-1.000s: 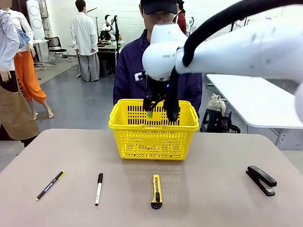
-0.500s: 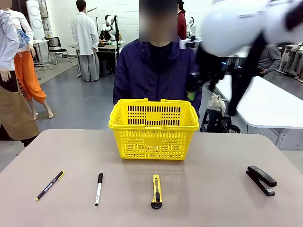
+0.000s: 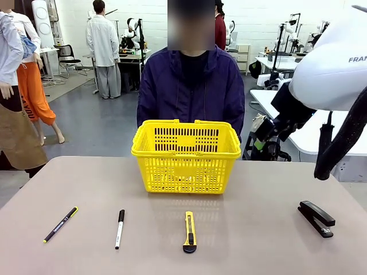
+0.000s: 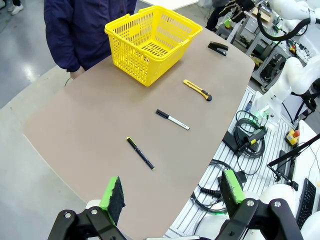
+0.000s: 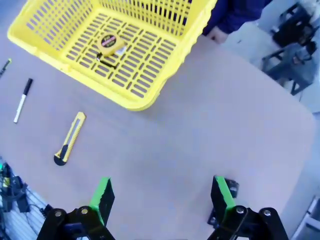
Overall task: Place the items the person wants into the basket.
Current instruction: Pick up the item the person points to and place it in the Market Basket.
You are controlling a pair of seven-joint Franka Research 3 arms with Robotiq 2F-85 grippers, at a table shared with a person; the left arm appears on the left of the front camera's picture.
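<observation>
tape measure (image 5: 111, 42) in basket (image 5: 131, 103) ahead of right gripper (image 5: 161, 196) (jaws wide, empty), held high, presumably awaiting next request.

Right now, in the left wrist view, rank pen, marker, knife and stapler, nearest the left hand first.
1. Black pen, just ahead of the left hand.
2. White marker, centre of view.
3. Utility knife, beyond it.
4. Stapler, far edge.
</observation>
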